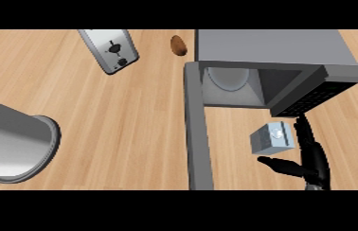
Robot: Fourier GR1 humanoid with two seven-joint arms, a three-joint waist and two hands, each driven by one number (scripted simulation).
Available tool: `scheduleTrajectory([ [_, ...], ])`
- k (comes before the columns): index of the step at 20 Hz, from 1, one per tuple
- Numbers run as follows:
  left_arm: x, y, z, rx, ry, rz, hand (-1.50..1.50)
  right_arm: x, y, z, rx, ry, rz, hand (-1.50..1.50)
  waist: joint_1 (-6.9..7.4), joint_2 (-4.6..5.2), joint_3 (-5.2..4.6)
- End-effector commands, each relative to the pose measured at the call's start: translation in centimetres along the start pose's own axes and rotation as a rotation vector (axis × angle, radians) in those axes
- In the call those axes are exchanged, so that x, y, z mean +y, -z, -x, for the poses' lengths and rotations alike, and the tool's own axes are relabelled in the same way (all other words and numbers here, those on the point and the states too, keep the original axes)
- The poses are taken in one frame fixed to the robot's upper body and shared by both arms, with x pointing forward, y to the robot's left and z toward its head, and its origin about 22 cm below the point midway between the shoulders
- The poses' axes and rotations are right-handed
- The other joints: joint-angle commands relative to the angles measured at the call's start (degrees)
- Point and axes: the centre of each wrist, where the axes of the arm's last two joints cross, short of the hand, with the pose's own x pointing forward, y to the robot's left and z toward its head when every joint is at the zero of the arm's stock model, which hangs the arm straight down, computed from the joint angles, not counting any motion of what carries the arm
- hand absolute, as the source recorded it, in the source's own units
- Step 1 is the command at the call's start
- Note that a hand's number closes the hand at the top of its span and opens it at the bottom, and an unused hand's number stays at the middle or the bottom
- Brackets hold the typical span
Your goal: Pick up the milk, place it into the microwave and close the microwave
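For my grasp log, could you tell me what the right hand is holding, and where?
Nothing yet: the right hand is open beside the milk carton, fingers along its right side, thumb below it.

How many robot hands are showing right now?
1. The right hand is at the lower right, beside the milk carton in front of the open microwave. The left hand is out of view.

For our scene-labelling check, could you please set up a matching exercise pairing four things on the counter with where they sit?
Things:
1. milk
2. toaster
3. pot
4. potato

Places:
A. left edge of the view
B. just left of the microwave's top
C. in front of the open microwave, beside the right robot hand
D. far left of the counter, tilted

Pairs: 1-C, 2-D, 3-A, 4-B
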Motion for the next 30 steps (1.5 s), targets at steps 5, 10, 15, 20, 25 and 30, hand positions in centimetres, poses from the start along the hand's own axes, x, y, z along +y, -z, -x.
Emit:
scheduleTrajectory([
  [5, -1.5, -1.1, -2.7, -0.083, -0.059, 0.026, -1.5, 1.8, 0.2, 4.5, 0.009, 0.116, -0.016, -1.5, -0.87, 0.19, 0.2],
  [10, -1.6, -1.2, -3.1, -0.073, -0.049, 0.047, -1.5, 2.9, 2.2, 4.8, 0.001, 0.119, -0.096, 1.5, -0.6, 0.35, 0.23],
  [15, 0.6, -2.2, -2.6, -0.082, -0.044, 0.037, -1.5, 2.1, 2.2, 5.6, -0.076, 0.108, -0.104, 1.5, -0.82, 0.2, 0.15],
  [20, 0.6, -1.0, -2.0, -0.073, -0.064, 0.045, -1.5, 5.4, 3.7, 4.7, -0.248, 0.114, -0.172, 1.5, -0.53, 0.55, 0.26],
  [25, -0.1, -1.2, -3.6, -0.074, -0.057, 0.04, -1.5, 5.6, 3.1, 5.4, -0.365, 0.178, -0.267, 1.5, -0.73, 0.41, 0.25],
  [30, 0.3, -2.4, -3.7, -0.093, -0.061, 0.037, -1.5, 7.3, 5.0, 3.8, -0.387, 0.181, -0.302, 1.5, -0.56, 0.23, 0.16],
])
